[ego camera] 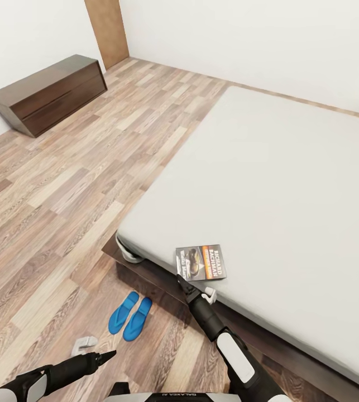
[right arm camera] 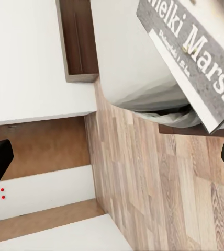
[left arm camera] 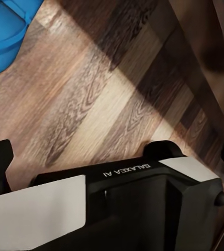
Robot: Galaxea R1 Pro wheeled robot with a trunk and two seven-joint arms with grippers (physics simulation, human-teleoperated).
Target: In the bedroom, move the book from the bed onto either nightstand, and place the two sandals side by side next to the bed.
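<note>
- Right gripper (ego camera: 193, 291), fingers spread and empty, sits at the bed (ego camera: 268, 184) edge just short of the book (ego camera: 201, 262) near the mattress corner, lined up to grab it.
- Left gripper (ego camera: 98, 349), fingers apart, hangs low over the floor (ego camera: 62, 184) by the paired sandals (ego camera: 130, 316).

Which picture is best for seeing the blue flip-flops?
The head view. Both sandals show whole there, lying side by side on the wood floor near the bed corner. The left wrist view catches just a cut-off blue piece of them at its edge.
</note>
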